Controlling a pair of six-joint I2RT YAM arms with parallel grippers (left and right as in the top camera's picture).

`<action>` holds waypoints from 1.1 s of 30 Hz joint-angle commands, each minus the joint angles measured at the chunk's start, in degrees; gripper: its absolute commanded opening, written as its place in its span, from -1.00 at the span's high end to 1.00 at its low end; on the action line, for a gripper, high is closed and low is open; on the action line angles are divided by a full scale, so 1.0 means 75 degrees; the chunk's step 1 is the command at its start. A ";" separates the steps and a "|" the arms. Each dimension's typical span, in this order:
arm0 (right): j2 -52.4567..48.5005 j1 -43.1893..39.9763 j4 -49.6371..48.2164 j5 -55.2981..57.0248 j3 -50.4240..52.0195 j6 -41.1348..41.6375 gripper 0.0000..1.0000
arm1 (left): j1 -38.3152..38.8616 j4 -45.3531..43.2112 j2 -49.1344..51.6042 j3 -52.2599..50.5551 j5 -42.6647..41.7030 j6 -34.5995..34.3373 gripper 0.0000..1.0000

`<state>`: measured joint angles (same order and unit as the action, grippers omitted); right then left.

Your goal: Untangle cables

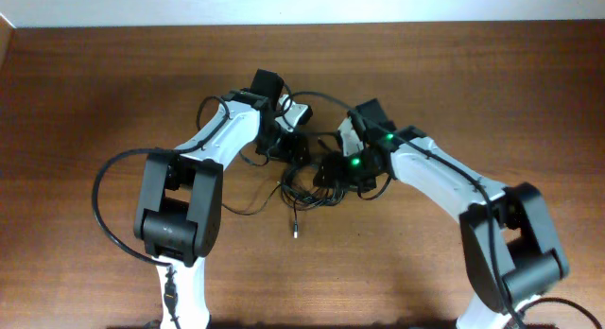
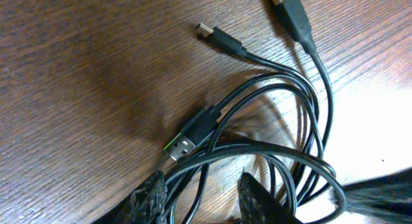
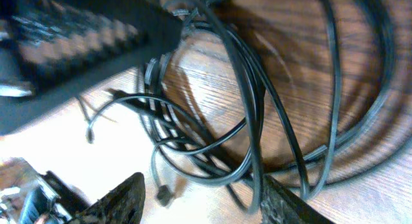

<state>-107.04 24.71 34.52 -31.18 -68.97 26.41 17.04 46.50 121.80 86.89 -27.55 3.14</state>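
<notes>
The cables (image 1: 304,185) are a tangle of thin black cords on the wooden table between my two arms. One tail ends in a silver tip (image 1: 296,233). My left gripper (image 1: 284,145) is low over the tangle's left side. In the left wrist view it (image 2: 203,201) is open, with several strands running between its fingers. A USB plug (image 2: 183,143), a small plug (image 2: 215,37) and a larger plug (image 2: 290,8) lie just ahead. My right gripper (image 1: 331,170) is over the right side. It (image 3: 199,205) is open astride looped cords (image 3: 257,121), beside a small plug (image 3: 165,197).
The wooden table (image 1: 95,83) stretches around the tangle. A thick black arm cable (image 1: 102,201) loops out beside the left arm's base. The left arm's gripper body (image 3: 84,37) shows close in the right wrist view.
</notes>
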 commanded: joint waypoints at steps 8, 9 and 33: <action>0.0221 -0.0041 0.0455 0.0854 0.0096 0.1440 -0.14 | 0.0294 0.0653 0.0087 0.0119 0.1810 -0.0513 0.36; 0.0221 -0.0041 0.0265 0.0854 0.0259 0.1886 -0.12 | 0.0449 0.0638 0.0087 0.0119 0.1859 -0.0507 0.42; 0.0207 0.0516 -0.3442 0.0219 0.1912 0.1145 0.38 | -0.0431 0.1105 0.0087 0.0428 -0.0478 0.0277 0.41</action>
<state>-105.06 30.72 8.93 -23.75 -54.83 37.85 16.34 54.17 121.80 88.84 -19.09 1.26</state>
